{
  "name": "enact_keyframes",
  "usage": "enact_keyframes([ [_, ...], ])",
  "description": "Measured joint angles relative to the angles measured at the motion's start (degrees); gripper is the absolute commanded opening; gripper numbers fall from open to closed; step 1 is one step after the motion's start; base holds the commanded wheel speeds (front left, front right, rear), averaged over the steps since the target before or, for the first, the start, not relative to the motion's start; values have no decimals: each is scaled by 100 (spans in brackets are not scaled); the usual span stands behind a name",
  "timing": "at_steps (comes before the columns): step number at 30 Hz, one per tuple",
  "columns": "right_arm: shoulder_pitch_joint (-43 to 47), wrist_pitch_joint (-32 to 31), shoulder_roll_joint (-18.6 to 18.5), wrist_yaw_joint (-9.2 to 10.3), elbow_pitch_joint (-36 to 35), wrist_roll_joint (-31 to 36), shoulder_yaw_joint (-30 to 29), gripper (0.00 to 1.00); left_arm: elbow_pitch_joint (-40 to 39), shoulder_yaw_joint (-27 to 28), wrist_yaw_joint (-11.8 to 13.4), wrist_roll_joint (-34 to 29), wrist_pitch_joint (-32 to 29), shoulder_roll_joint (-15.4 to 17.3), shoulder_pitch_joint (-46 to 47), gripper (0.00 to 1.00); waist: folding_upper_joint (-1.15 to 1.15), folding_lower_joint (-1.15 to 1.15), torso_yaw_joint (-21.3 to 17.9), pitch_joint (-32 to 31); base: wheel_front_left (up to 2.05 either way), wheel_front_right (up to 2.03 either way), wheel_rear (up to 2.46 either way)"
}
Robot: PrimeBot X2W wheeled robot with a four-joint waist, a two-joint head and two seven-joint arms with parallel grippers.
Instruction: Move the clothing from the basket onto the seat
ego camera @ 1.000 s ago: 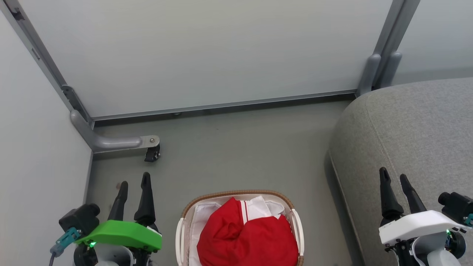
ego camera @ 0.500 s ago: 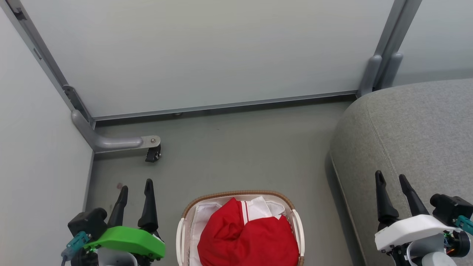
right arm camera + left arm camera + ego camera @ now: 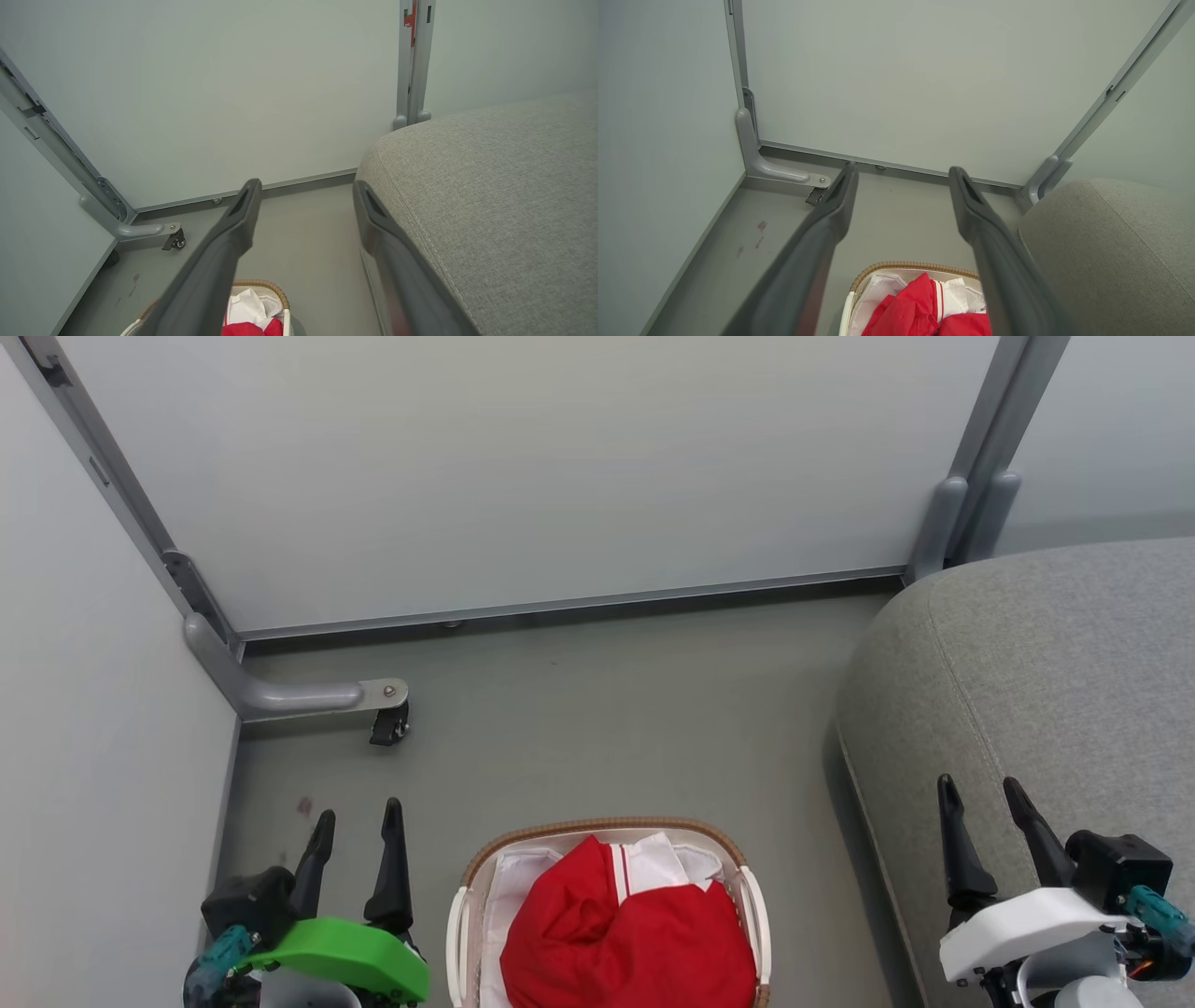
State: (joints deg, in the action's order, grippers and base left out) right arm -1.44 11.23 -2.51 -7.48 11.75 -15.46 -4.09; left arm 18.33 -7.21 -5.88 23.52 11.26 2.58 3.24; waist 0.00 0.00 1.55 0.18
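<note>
- small white basket (image 3: 607, 823) with a brown woven rim, standing on the grey floor (image 3: 607, 709), at bottom centre of the head view.
- red clothing (image 3: 625, 943) with white stripes, heaped inside the basket over a white liner (image 3: 509, 896).
- large light-grey seat (image 3: 1055, 663) to the right of the basket, apart from it, with a stitched seam along its rounded edge.
- left gripper (image 3: 358, 810), under a green cover, low at left just beside the basket, over bare floor; fingers spread, holding nothing.
- right gripper (image 3: 980, 784), under a white cover, low at right over the seat's edge; fingers spread, holding nothing.
- pale wall panels (image 3: 523, 476) in grey metal frames behind, meeting in a corner at left; grey foot (image 3: 299, 695) with a small black caster at that corner.
- from the left wrist: basket and clothing low between the two dark fingers.
- from the right wrist: seat at right, basket's far rim at the bottom edge.
</note>
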Motion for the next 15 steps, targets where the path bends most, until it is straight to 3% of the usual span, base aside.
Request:
enact_keyframes([
  [15, 85, 179, -9, 0, 45, 725, -4, 100, 229, -101, -11, -521, 182, 7, -4, 100, 0, 0, 32, -31, 0, 0, 0],
])
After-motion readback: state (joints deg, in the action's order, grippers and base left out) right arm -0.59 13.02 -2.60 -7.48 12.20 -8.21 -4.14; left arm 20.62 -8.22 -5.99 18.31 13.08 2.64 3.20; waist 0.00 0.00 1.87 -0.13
